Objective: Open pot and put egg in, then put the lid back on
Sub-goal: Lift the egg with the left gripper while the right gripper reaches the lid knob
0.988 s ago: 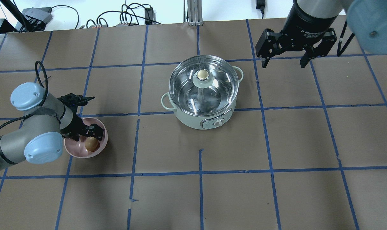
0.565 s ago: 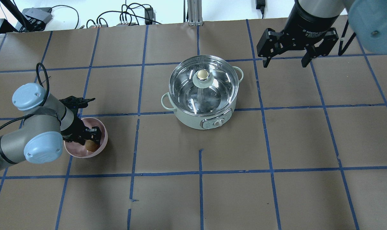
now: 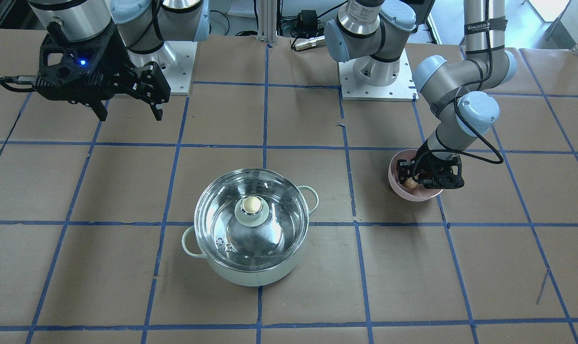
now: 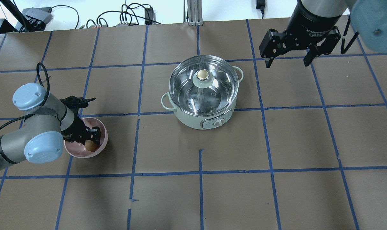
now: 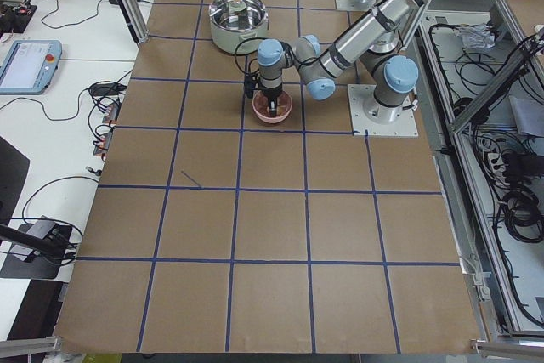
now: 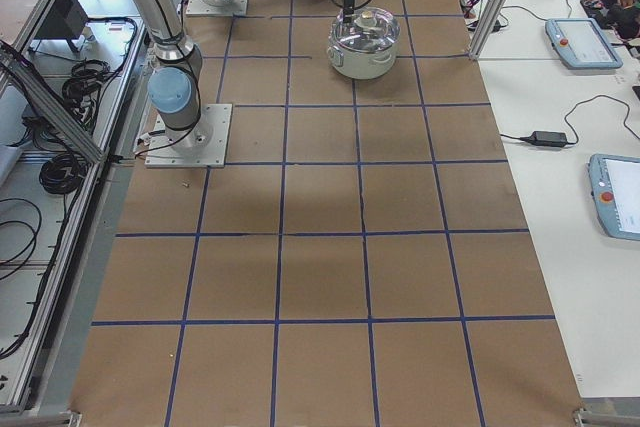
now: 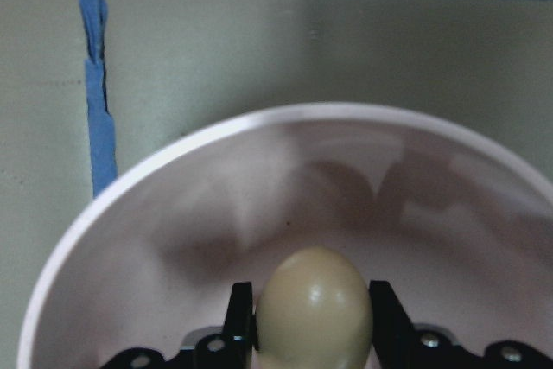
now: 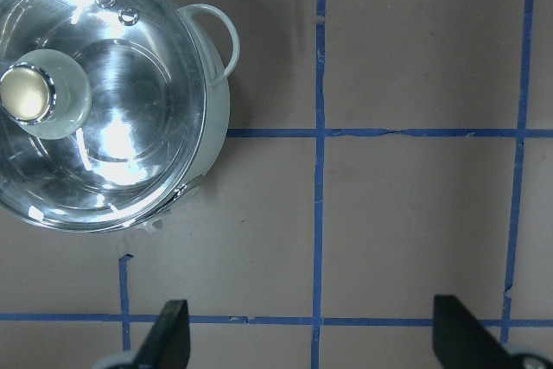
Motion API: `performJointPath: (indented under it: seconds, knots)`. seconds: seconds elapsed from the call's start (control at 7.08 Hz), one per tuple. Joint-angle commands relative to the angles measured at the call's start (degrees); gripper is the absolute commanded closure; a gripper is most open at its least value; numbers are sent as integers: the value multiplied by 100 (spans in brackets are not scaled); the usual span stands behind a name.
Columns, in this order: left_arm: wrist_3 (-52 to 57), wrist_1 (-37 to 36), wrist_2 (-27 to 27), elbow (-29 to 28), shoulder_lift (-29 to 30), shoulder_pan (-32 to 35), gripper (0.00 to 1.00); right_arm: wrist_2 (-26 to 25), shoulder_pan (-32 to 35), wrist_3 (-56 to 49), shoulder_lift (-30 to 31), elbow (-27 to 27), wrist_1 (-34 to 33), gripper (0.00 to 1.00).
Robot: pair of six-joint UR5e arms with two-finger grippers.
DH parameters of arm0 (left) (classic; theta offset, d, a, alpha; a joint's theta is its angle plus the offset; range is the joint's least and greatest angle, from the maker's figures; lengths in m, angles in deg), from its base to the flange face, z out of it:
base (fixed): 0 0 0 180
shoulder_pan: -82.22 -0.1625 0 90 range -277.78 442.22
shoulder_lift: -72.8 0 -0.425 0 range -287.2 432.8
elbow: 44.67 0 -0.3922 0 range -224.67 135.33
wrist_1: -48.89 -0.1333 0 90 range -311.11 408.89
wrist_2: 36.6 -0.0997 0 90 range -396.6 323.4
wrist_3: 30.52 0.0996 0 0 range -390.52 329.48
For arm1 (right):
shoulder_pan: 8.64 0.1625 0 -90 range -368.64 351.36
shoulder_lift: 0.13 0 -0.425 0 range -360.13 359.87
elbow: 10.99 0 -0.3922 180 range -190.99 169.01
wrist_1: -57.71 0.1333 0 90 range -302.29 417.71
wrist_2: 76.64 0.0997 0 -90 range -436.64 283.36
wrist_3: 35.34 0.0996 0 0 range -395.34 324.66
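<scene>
The pale mint-green pot [image 4: 203,120] stands mid-table with the clear glass lid [image 4: 214,95] on it, cream knob [image 4: 202,75] at the centre. The tan egg [image 4: 91,146] lies in a pink bowl [image 4: 83,154] at the left. My left gripper [image 7: 313,321] reaches down into the bowl, its fingers [image 7: 240,313] pressed on both sides of the egg [image 7: 315,304]. My right gripper [image 4: 288,62] hangs open and empty, high above the table beyond the pot's right side. The right wrist view shows the lidded pot [image 8: 216,118] to the left of the open fingers.
Brown paper with blue tape grid lines covers the table [image 4: 276,143]. Cables and power boxes [image 4: 36,16] lie along the far edge. Both arm bases [image 3: 372,76] stand at the robot's side of the table.
My left gripper has sunk into the pink bowl and its fingers have come around the egg. My right gripper has stayed where it was, still open.
</scene>
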Motion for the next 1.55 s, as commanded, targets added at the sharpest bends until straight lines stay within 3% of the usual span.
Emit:
performJointPath:
  seconds: [0.0, 0.56, 1.13, 1.41]
  knots:
    - [-5, -35, 10, -12, -31, 6, 87, 0, -65, -40, 1, 0, 8, 0]
    - [-40, 404, 19, -434, -303, 112, 87, 9, -127, -49, 1, 0, 17, 0]
    - [-705, 1660, 54, -1258, -620, 461, 87, 27, -22, -23, -77, 139, -27, 0]
    - [-1348, 2107, 62, -1811, -655, 954, 87, 62, 319, 239, -1108, 962, -27, 1]
